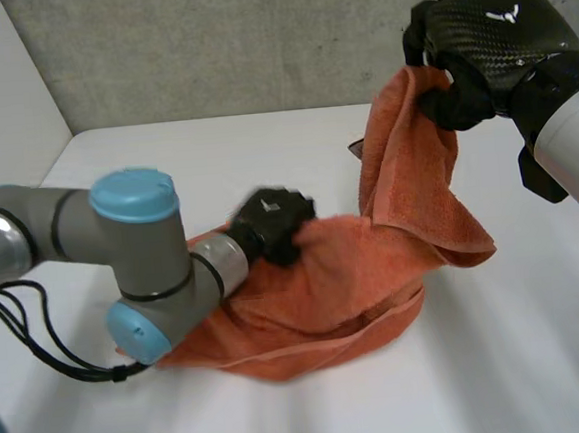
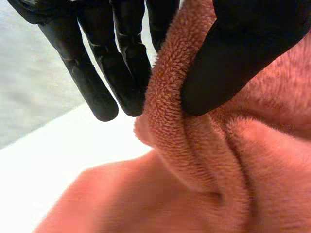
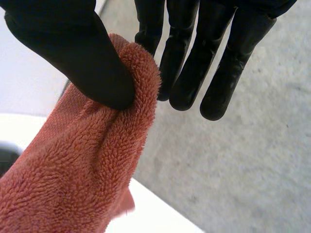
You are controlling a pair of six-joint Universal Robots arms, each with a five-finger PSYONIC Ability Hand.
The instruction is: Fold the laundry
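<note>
L arm [image 1: 133, 204] low, L hand [image 1: 273, 224] pinching towel [image 1: 326, 294] middle, R hand [image 1: 477, 51] pinching raised edge

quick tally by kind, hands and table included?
orange towel: 1
black hands: 2 (left hand, right hand, each pinching the orange towel)
white table: 1
total: 4

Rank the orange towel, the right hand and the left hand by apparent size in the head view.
1. orange towel, by far the largest.
2. right hand, held high and nearer the camera, which may inflate its size.
3. left hand, low on the towel, looks smallest.
</note>
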